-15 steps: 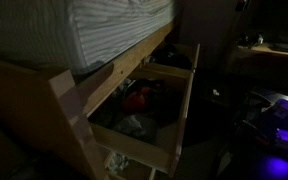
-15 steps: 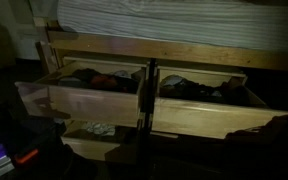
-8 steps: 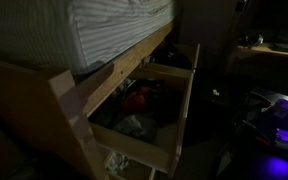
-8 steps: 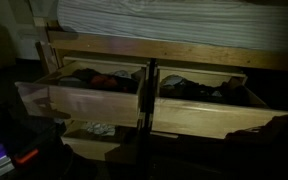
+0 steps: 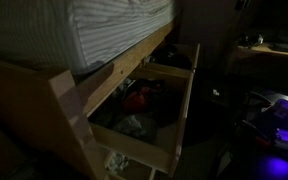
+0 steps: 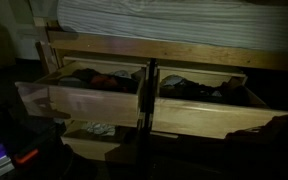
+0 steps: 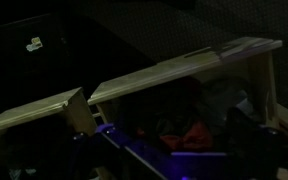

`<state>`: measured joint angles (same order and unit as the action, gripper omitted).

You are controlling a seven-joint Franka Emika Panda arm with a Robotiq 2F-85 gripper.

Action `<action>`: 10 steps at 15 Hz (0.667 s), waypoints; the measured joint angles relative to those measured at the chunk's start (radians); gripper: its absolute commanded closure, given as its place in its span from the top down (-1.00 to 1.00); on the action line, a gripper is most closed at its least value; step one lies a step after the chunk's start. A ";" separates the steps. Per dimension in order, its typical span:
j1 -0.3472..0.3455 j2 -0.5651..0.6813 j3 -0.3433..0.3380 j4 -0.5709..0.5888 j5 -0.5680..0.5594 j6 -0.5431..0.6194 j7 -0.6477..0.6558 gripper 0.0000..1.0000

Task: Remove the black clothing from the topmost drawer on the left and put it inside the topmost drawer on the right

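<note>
Dimness covers most of the scene. In the wrist view the gripper (image 7: 164, 150) shows only as dark shapes along the bottom edge, crossed by a blue-lit bar. I cannot tell how far its jaws stand apart or whether they hold anything. Ahead of it and to its left runs a pale wooden board (image 7: 34, 112). Ahead and to its right a longer drawer front (image 7: 184, 68) rises toward the upper right corner. Just on the near side of that front, close ahead of the gripper, a red cloth (image 7: 191, 135) lies among darker fabric.

In an exterior view the topmost left drawer (image 6: 84, 102) is pulled out under the striped mattress (image 6: 164, 20) and heaped with clothes. The black clothing (image 6: 76, 76) seems to be the dark fabric at the left of that heap, though the light is too low to be sure. How it lies relative to the gripper cannot be read there. Below it a lower drawer (image 6: 96, 142) also stands open, with pale cloth inside. Just beside the left drawer, across the centre post, the topmost right drawer (image 6: 214, 115) is open too and holds dark clothes (image 6: 189, 88).

In an exterior view from the side, an open drawer (image 5: 184, 100) juts out below the mattress, with a red item (image 5: 136, 98) inside. A blue glow (image 5: 276, 162) sits at the far right.
</note>
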<state>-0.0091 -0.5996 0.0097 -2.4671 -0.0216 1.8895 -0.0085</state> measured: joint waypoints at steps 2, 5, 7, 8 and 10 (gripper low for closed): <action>0.008 0.026 -0.007 0.000 0.047 0.004 -0.016 1.00; 0.063 0.155 -0.020 -0.034 0.176 0.088 -0.087 1.00; 0.111 0.261 -0.006 -0.050 0.216 0.190 -0.127 1.00; 0.130 0.313 0.012 -0.051 0.216 0.248 -0.130 1.00; 0.153 0.396 0.059 -0.039 0.190 0.338 -0.121 1.00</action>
<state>0.1435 -0.2040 0.0691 -2.5059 0.1680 2.2271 -0.1293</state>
